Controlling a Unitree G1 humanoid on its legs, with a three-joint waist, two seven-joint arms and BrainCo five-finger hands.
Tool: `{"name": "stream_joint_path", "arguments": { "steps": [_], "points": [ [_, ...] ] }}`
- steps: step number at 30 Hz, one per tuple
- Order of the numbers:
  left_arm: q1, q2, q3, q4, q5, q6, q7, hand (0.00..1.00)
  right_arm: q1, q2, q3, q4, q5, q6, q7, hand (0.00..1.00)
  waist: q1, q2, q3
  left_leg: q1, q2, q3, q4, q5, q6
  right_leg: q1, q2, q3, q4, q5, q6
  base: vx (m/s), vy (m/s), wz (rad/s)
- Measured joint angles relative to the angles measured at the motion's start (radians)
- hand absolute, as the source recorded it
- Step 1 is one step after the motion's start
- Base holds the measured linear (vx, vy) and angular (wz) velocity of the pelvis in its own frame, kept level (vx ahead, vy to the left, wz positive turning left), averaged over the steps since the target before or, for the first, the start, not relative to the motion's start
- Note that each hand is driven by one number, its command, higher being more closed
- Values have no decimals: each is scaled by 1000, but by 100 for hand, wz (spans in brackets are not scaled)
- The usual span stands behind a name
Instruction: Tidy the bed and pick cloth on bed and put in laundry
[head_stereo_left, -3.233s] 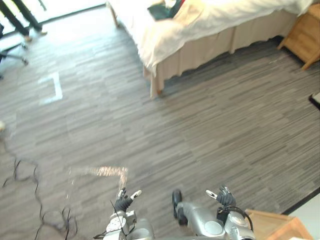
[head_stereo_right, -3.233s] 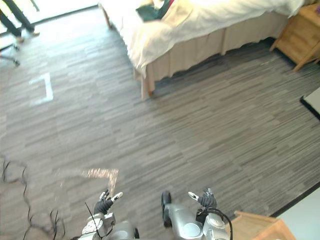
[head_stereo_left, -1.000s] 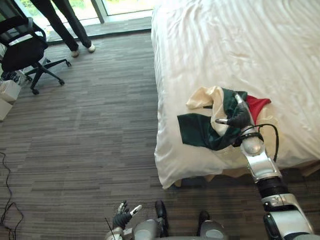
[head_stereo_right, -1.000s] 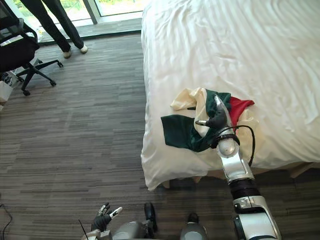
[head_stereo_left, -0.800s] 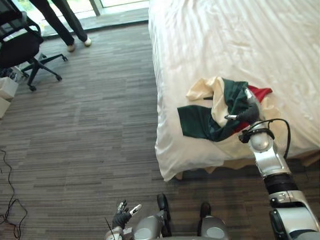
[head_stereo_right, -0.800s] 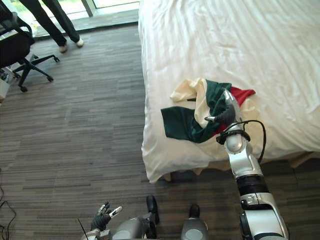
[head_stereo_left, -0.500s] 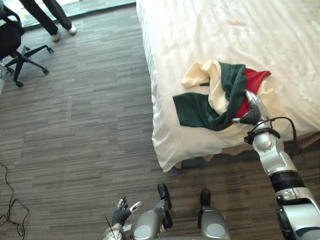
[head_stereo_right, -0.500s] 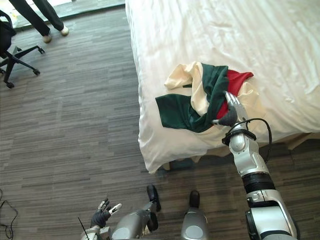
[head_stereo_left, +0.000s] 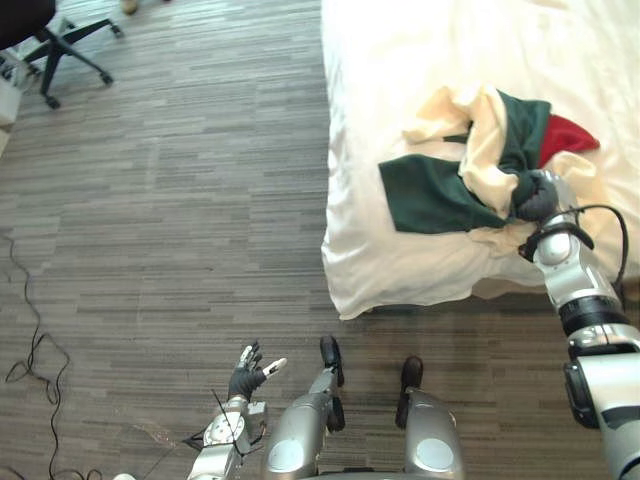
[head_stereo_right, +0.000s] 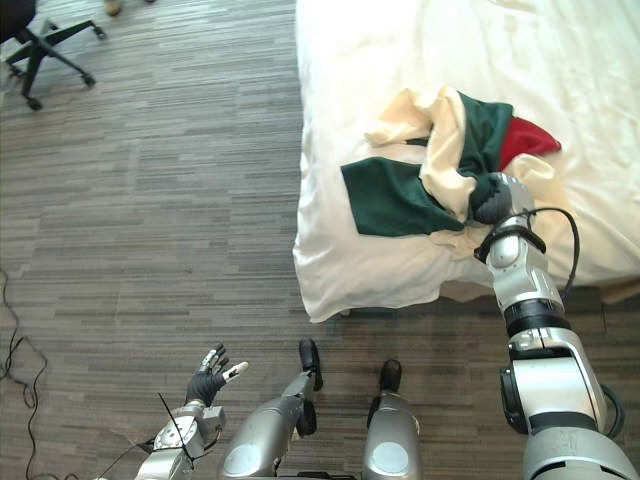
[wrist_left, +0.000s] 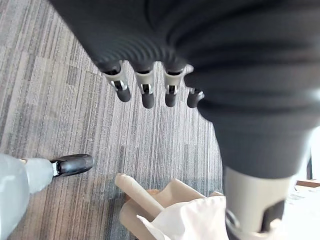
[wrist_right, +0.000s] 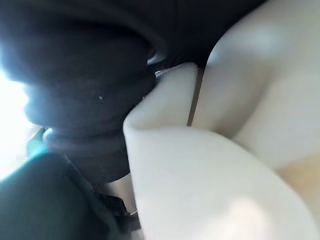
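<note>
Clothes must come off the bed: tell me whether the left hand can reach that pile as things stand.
Probably not. The left hand hangs open, over the floor at about bed height, well apart from the bed. The right hand is at the clothes pile.

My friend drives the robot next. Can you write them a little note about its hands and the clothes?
Left hand: open, over the floor at about bed height, holding nothing.
Right hand: pushed into the cloth pile near the edge of the bed; its fingers are closing on the cloth.
Done: the right hand has reached the cloth.
Left to do: lift the cloth, take it to the laundry, tidy the bed.
</note>
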Motion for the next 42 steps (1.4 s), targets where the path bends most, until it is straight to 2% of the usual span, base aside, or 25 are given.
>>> {"name": "stream_joint_path", "arguments": {
  "steps": [1, 6, 9, 11, 17, 20, 21, 23, 24, 25, 26, 28, 30, 31, 32, 33, 34, 35, 36, 37, 38, 39, 40, 41, 42],
  "points": [
    [5, 8, 7, -15, 0, 1, 1, 0, 68, 35, -47, -64, 50, -8, -11, 100, -14, -5, -1, 3, -8, -30, 0, 10, -5, 3, 26, 72, 17, -31, -5, 74, -144, 60],
    [13, 4, 72, -23, 0, 20, 6, 0, 229, 202, -100, -211, 210, -41, -15, 100, -14, -41, -22, 51, 25, -33, 5, 18, -15, 60, 53, 62, -7, -37, -7, 82, -136, 6],
    [24, 0, 82, -25, 1, 30, 5, 0, 363, 313, -92, -263, 263, -56, 3, 100, -13, -74, -72, 80, 48, -30, 6, 1, -40, 111, 77, 62, -47, -34, -13, 128, -133, -5],
    [40, -12, 87, -30, 1, 44, 6, 0, 481, 398, -60, -268, 291, -72, 42, 100, -13, -96, -105, 119, 57, -7, 6, -10, -54, 156, 85, 72, -73, -33, -13, 124, -83, -12],
    [68, -74, 89, -30, 0, 60, 7, 0, 642, 508, 1, -227, 377, -72, 115, 100, -14, -87, -142, 165, 62, 54, 6, -17, -63, 189, 89, 127, -96, -24, -27, 27, -24, -28],
    [93, -111, 124, -46, -3, 62, 7, 0, 721, 576, 23, -216, 476, -71, 154, 100, -10, -85, -154, 179, 79, 82, 6, -25, -71, 189, 101, 139, -86, -20, -34, -70, -19, -17],
    [96, -114, 125, -49, -4, 63, 7, 0, 725, 579, 25, -216, 481, -71, 159, 100, -10, -85, -155, 179, 80, 83, 6, -27, -71, 189, 101, 137, -85, -20, -34, -110, -29, 1],
    [130, -140, 127, -103, -11, 64, 7, 0, 777, 587, 43, -217, 518, -71, 170, 100, -6, -86, -161, 161, 89, 123, 24, -77, -72, 190, 98, 118, -68, -31, -35, -141, -37, 24],
    [133, -147, 127, -113, -11, 64, 6, 0, 786, 589, 43, -217, 521, -71, 170, 100, -2, -86, -161, 153, 90, 135, 40, -94, -82, 190, 93, 112, -65, -33, -33, -130, -49, 40],
    [140, -161, 126, -127, -12, 64, 6, 0, 797, 589, 45, -217, 526, -71, 170, 100, 9, -88, -162, 147, 90, 173, 53, -142, -106, 191, 76, 91, -65, -32, -35, -92, -19, 55],
    [146, -170, 124, -145, -14, 64, 3, 0, 801, 590, 48, -216, 525, -73, 170, 100, 12, -106, -159, 117, 99, 227, 147, -170, -73, 188, 43, 65, -65, -36, -47, -98, -10, 59],
    [170, -174, 123, -151, -23, 63, 1, 0, 804, 572, 50, -216, 522, -72, 170, 100, 13, -90, -168, 93, 128, 245, 291, -202, -38, 190, 33, 29, -32, -63, -34, -77, 16, 55],
    [196, -167, 121, -156, -26, 63, 1, 0, 791, 553, 55, -203, 510, -70, 171, 100, 15, -85, -183, 95, 111, 238, 275, -227, -35, 192, 22, 10, -3, -88, -21, -16, 43, 50],
    [209, -163, 119, -162, -30, 62, 1, 0, 782, 551, 70, -203, 499, -72, 174, 100, 17, -97, -192, 95, 89, 247, 235, -234, -33, 197, 6, -7, -38, -71, -18, 56, 139, 77],
    [209, -157, 120, -159, -31, 63, 1, 0, 776, 559, 70, -194, 494, -75, 176, 100, 14, -104, -194, 77, 93, 273, 286, -247, -2, 218, -23, -48, -80, -42, -3, 60, 137, 71],
    [209, -155, 118, -159, -31, 63, 1, 0, 771, 559, 70, -185, 494, -75, 176, 100, 12, -100, -196, 61, 109, 292, 339, -250, 8, 222, -25, -71, -77, -39, 2, 138, 118, 89],
    [213, -155, 115, -157, -31, 64, 1, 0, 757, 554, 69, -170, 493, -73, 175, 100, 13, -77, -206, 46, 120, 309, 374, -244, 16, 227, -15, -110, -52, -52, 9, 114, 104, 122],
    [211, -158, 97, -178, -36, 64, 4, 0, 738, 553, 68, -129, 492, -68, 174, 100, 10, -82, -200, 26, 89, 273, 375, -216, 47, 223, -28, -157, -2, -43, -21, 107, 121, 141],
    [208, -157, 81, -185, -43, 63, 5, 0, 733, 554, 67, -124, 491, -68, 172, 100, 1, -55, -188, 20, 83, 238, 359, -191, 60, 215, -14, -175, 16, -35, -55, -25, 63, 235],
    [187, -161, 77, -183, -49, 61, 4, 0, 725, 555, 56, -96, 486, -72, 166, 100, -59, -61, -210, 42, 32, 150, 176, -90, -17, 234, 64, -185, -133, -45, -85, -55, -25, 225],
    [181, -151, 86, -188, -51, 59, 5, 0, 721, 579, 49, -89, 485, -72, 165, 100, -69, -89, -220, 53, 24, 248, 171, -151, 73, 246, 41, -220, -205, 2, -95, -62, -55, 300],
    [139, -168, 77, -140, -52, 66, 5, 0, 709, 580, 25, -67, 484, -67, 157, 100, -76, -60, -192, 80, 133, 504, 315, -281, 78, 292, 31, -364, -195, 20, -53, 25, 33, 276],
    [126, -177, 72, -102, -52, 68, 2, 0, 705, 567, 20, -47, 484, -58, 157, 100, -91, -58, -187, 113, 215, 709, 381, -321, 35, 317, 16, -465, -181, 18, -51, 33, 90, 268],
    [125, -179, 72, -93, -52, 72, 3, 0, 701, 560, 20, -45, 484, -51, 157, 100, -96, -47, -189, 136, 239, 784, 384, -321, 34, 330, 10, -516, -173, 17, -49, 67, 224, 266],
    [134, -173, 72, -94, -52, 85, 2, 0, 710, 551, 21, -45, 485, -42, 156, 100, -93, -43, -183, 150, 240, 869, 374, -322, 44, 372, -14, -628, -141, 12, -40, 48, 199, 187]
  ]
}}
